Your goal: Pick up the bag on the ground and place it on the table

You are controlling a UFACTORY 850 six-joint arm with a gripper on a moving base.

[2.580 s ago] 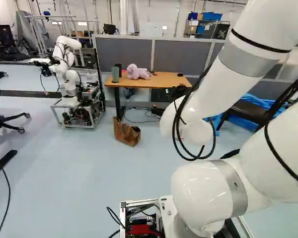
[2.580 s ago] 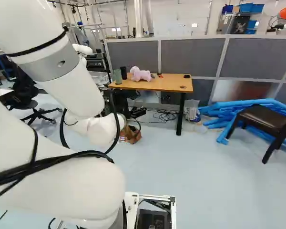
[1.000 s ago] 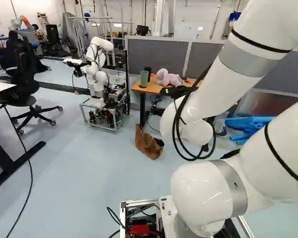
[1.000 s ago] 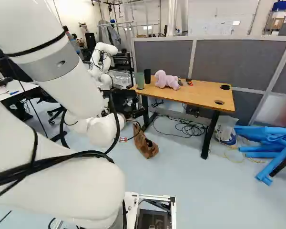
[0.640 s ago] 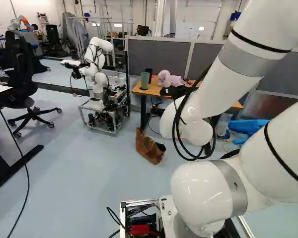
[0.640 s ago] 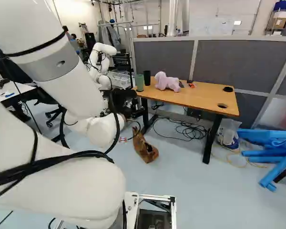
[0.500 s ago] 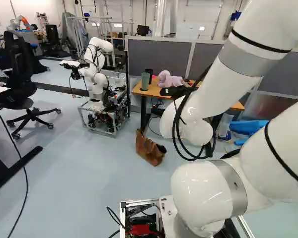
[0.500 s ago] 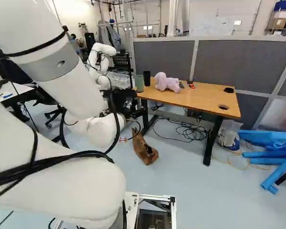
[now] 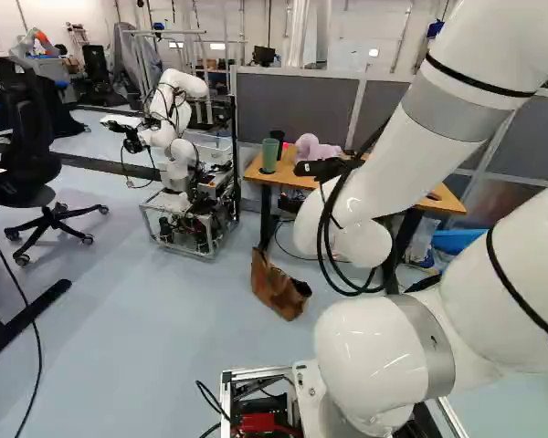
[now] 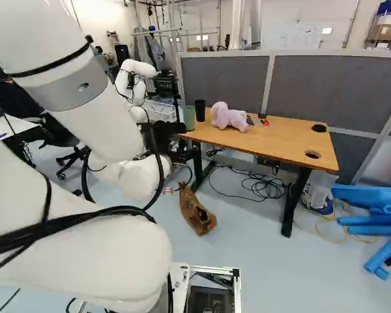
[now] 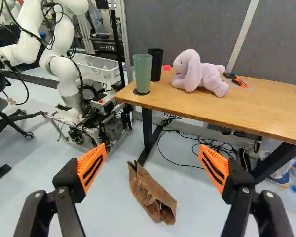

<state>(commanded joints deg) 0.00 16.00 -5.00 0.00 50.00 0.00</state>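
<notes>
Before the grey partitions (image 10: 335,94), a wooden-topped table (image 10: 267,134), another robot (image 9: 173,146) beside it, and a brown bag (image 10: 197,216) on the floor.
The bag lies slumped in front of the table, near the leg closest to the other machine; seen from the wrist, it is ahead of the gripper (image 10: 188,141), framed between two orange-padded fingers (image 11: 91,165) spread wide, released, with nothing in their grasp. Up on the tabletop rest a pale pink plush toy (image 11: 200,74), a green cup (image 11: 142,71) and a black cup (image 11: 156,64) standing upright, and an orange-and-black cutter (image 11: 240,83) beyond the toy.
</notes>
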